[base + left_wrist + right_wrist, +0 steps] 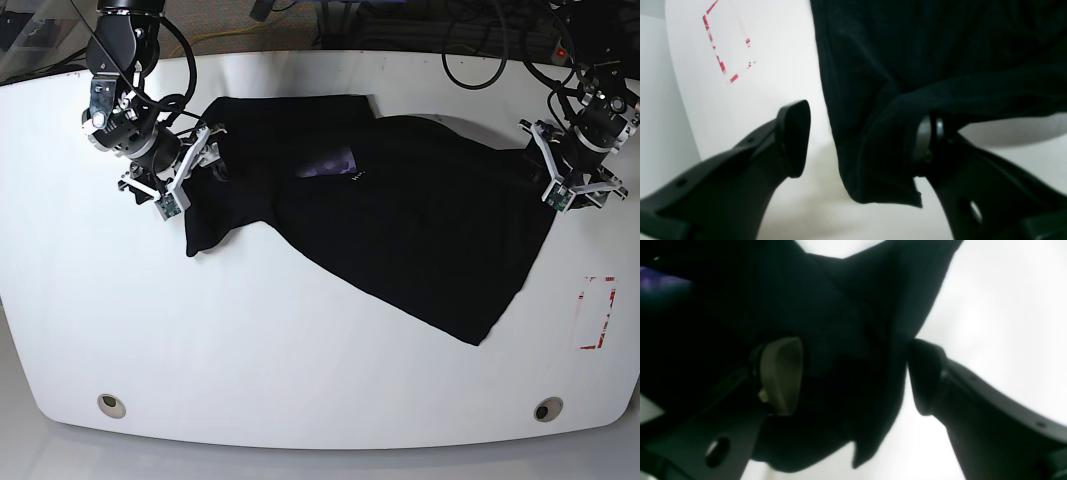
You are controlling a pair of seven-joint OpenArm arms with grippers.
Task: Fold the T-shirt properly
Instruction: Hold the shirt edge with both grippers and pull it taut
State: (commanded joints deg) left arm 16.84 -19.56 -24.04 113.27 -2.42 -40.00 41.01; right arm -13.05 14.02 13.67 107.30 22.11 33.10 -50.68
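Counter, near part: a white counter (250, 350) is shown in the base view, with red marks (583, 345) towards the right edge.
Black T-shirt: the T-shirt (400, 225) is spread across the counter, unevenly, with one corner pointed towards the near side.
Left hand: the left hand (860, 141), at the view's right, is spread wide; a raised fold is seen between its fingers, against one of them, but is not clamped.
Right hand: the right hand (855, 375), at the view's left, is also held well open, with loose cloth lying between its fingers.
Purple patch: the patch (330, 163) is seen beyond the middle, nearer the right hand.
Step in hand: both ends of the shirt are probably to be gripped for a fold.
Good grip: each fold should be centred between the fingers, then pinched with enough cloth to prevent slipping.
Good lift: both hands should be raised together, evenly, so that the cloth is drawn taut without being twisted.
Main risk: a shallow pinch could let one side drop.
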